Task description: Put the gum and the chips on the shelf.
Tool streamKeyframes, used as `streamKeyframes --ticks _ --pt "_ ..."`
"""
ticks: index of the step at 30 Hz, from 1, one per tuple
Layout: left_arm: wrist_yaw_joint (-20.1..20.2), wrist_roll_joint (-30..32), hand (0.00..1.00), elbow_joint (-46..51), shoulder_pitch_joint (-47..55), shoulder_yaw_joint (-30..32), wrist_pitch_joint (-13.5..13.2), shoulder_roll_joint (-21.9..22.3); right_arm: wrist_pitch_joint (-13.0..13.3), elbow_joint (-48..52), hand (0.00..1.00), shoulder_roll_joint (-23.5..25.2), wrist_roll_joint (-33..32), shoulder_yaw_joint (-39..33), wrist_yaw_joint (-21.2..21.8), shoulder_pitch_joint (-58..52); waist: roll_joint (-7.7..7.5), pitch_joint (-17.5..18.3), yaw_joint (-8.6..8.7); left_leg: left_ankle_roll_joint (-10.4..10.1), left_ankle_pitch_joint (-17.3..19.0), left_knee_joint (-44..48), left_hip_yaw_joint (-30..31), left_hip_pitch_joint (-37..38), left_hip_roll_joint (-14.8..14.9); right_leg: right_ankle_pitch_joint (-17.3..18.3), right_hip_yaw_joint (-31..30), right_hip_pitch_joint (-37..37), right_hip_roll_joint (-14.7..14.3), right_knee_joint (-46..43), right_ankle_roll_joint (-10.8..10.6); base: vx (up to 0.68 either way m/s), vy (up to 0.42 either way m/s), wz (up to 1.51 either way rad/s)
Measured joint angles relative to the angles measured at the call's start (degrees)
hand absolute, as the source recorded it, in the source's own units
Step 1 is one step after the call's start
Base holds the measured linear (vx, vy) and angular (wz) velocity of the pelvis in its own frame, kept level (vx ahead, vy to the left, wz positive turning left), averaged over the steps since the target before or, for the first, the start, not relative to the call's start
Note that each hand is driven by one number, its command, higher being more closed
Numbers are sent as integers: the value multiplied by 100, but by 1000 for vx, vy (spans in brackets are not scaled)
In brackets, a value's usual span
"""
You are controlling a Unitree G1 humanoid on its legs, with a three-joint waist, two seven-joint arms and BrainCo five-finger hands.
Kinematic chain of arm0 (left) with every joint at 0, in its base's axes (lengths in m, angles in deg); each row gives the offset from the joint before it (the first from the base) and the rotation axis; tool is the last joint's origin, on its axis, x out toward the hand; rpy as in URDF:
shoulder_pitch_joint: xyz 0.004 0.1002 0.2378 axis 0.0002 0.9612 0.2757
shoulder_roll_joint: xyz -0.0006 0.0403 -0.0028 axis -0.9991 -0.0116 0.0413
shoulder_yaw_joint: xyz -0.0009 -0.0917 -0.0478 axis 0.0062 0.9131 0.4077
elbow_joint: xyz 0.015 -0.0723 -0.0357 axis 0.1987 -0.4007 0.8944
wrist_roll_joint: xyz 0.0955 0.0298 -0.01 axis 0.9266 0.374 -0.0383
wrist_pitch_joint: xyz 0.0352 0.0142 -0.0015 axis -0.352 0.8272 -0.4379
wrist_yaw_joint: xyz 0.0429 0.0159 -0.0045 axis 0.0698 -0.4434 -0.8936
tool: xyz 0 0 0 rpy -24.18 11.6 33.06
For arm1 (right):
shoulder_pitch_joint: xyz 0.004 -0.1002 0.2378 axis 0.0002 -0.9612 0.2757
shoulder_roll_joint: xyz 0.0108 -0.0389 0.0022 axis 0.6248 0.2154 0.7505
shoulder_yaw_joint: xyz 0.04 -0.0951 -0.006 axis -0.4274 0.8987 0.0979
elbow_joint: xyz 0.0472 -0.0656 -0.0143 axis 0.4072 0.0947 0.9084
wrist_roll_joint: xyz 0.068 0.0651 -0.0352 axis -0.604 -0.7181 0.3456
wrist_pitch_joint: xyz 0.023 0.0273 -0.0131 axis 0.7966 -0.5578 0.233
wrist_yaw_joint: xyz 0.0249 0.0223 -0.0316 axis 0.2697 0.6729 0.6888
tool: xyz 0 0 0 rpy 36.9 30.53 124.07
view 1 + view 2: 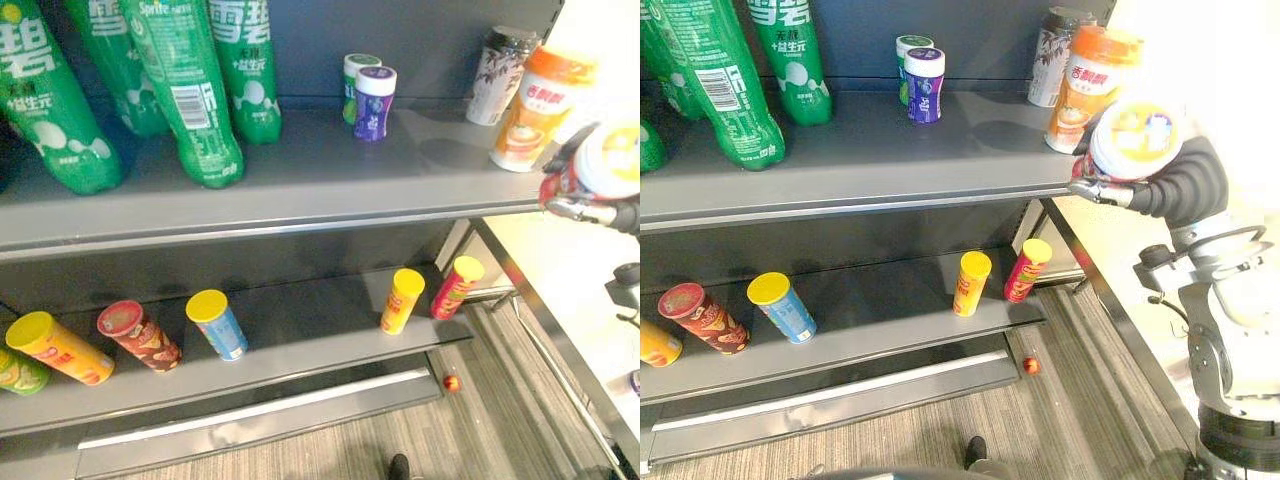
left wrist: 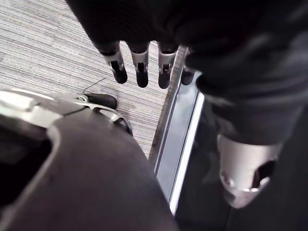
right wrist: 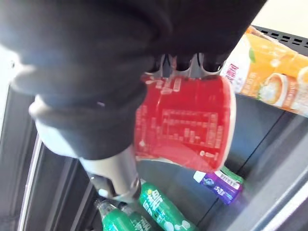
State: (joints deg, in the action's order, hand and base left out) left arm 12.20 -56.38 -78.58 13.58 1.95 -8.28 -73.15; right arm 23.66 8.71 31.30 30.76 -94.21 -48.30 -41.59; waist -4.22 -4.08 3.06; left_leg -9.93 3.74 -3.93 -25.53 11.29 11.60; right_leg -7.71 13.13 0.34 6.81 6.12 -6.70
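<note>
My right hand (image 1: 1160,190) is shut on a red tub (image 3: 187,125) with a white and yellow lid (image 1: 1137,135). It holds the tub just off the right end of the upper shelf (image 1: 300,190), beside an orange cup (image 1: 540,105). A purple gum bottle (image 1: 374,102) and a green one (image 1: 355,70) stand at the back of that shelf. Several chips cans stand tilted on the lower shelf (image 1: 310,345), among them a yellow one (image 1: 402,299), a pink one (image 1: 456,286) and a blue one (image 1: 217,324). My left hand (image 2: 139,62) hangs open over the carpet.
Tall green soda bottles (image 1: 185,90) crowd the upper shelf's left half. A dark patterned can (image 1: 500,75) stands behind the orange cup. The middle of the upper shelf is bare. A small red ball (image 1: 452,382) lies on the carpet below the shelves.
</note>
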Motion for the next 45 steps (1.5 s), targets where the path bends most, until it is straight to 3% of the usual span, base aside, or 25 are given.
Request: streamKeyframes --ticks 8,16,24,36,45 --pt "-29 169 0 -5 -4 -54 7 -29 -355 -316 100 -70 -671 463 -65 594 -23 45 -10 12 -9 1 104 -9 -16 0 83 32 30 0 0 -6 -3 3" --pt "-65 171 0 -2 -14 -164 93 -43 -1100 -340 100 50 -1133 1165 -245 701 -4 62 -31 31 -24 3 184 -28 -21 0 198 86 58 1 -1 -22 -11 6" --pt "-86 185 0 -7 -42 -215 141 -52 -1620 -502 100 426 -1545 1553 -345 701 48 105 -118 42 -51 12 272 -95 -16 0 244 81 63 1 0 -13 -7 5" --pt "-87 228 0 -12 -84 -282 203 -53 -1677 -648 100 888 -1792 2007 -827 1140 70 128 -189 56 -85 10 408 -153 -22 0 377 108 93 2 0 -8 -4 4" --pt "-135 227 0 2 -132 -393 258 -94 -1675 -1000 100 909 -1769 2277 -1033 1593 89 139 -326 71 -137 5 463 -209 -32 -1 463 110 118 2 0 -10 -2 5"
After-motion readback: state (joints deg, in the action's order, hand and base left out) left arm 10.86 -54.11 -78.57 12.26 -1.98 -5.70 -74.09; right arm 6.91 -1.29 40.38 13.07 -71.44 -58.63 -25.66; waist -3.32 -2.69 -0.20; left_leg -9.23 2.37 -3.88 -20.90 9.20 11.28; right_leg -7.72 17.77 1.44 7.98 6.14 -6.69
